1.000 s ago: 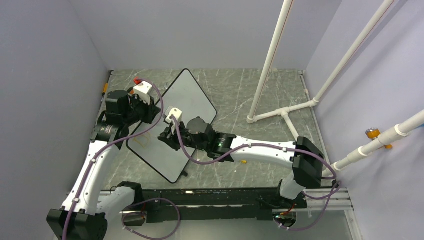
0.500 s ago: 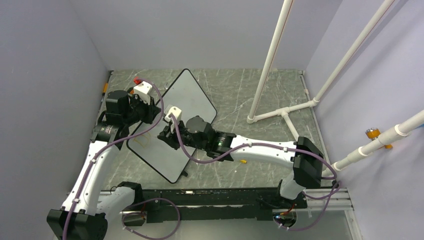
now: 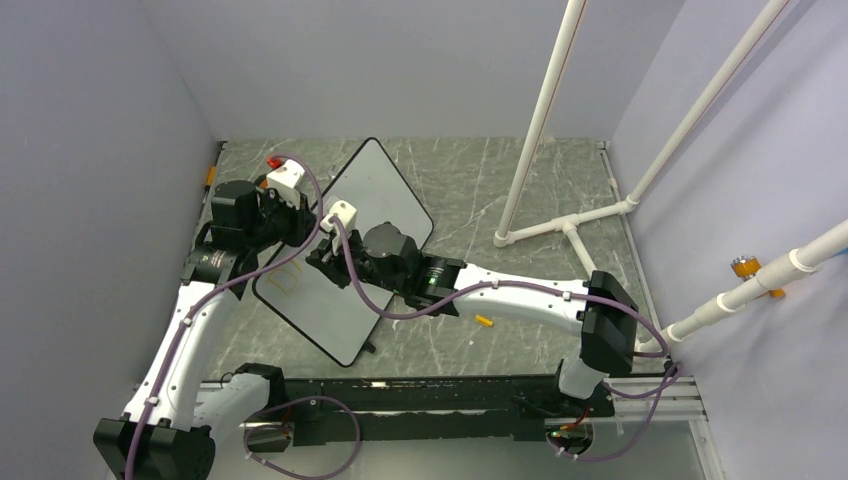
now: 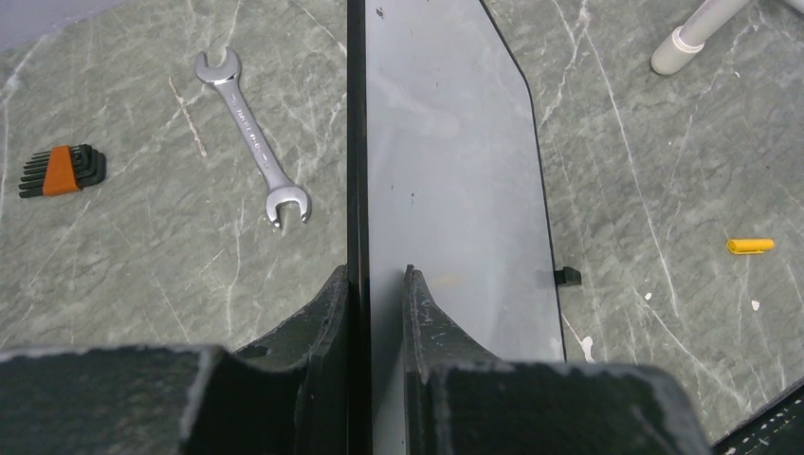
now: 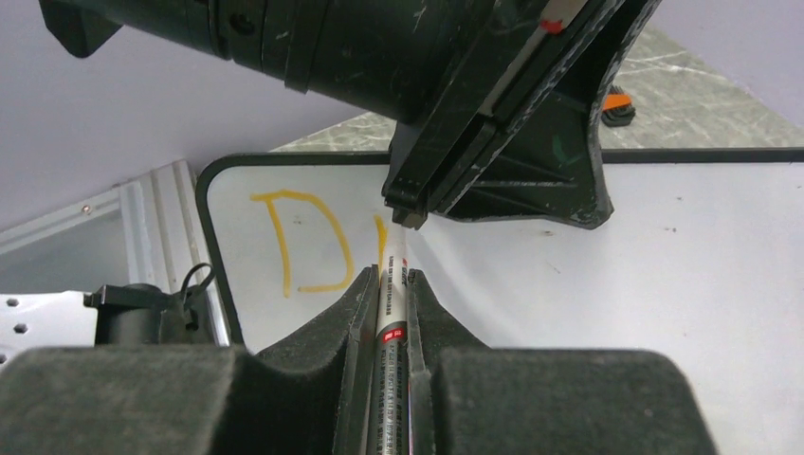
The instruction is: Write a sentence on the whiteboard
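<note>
You're just starting the sentence: right end effector clamping marker, left end effector clamping board edge; next stroke's needing steady tip contact.

whiteboard: right part cut by frame; far rim partly behind left gripper.
sentence: stroke near whiteboard's left rim partly behind marker; unreadably small from above.

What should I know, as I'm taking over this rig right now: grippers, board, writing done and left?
Left gripper: shut on the whiteboard edge, steadying it.
Right gripper: shut on a marker, tip at the board.
Done: the sentence so far is an orange-yellow D and the start of a second stroke.
Left: all remaining letters.
</note>
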